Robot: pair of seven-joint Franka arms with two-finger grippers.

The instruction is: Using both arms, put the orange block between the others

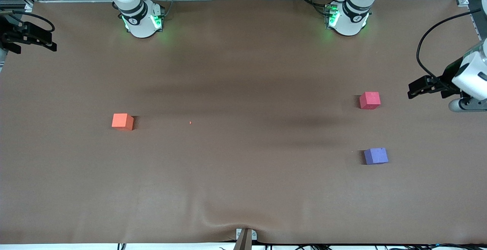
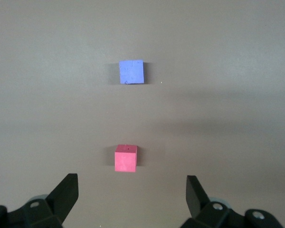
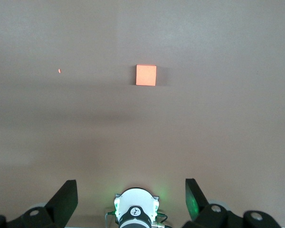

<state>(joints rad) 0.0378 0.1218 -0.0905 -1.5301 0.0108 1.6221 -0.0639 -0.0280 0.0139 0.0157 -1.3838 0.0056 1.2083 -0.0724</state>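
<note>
The orange block [image 1: 122,121] [image 3: 146,75] sits alone on the brown table toward the right arm's end. The two other cubes lie toward the left arm's end: a red-pink cube [image 1: 370,100] [image 2: 126,158] and a purple-blue cube [image 1: 376,156] [image 2: 132,72], which is nearer the front camera, with a bare gap between them. My left gripper [image 1: 410,91] [image 2: 132,192] hangs open and empty in the air at the table's edge beside the red-pink cube. My right gripper [image 1: 53,40] [image 3: 130,185] hovers open and empty over the table's edge at its own end.
The two green-lit arm bases [image 1: 141,21] [image 1: 347,18] stand along the table's back edge. A tiny orange speck [image 1: 190,122] lies mid-table. The brown cover wrinkles near a clamp [image 1: 245,236] at the front edge.
</note>
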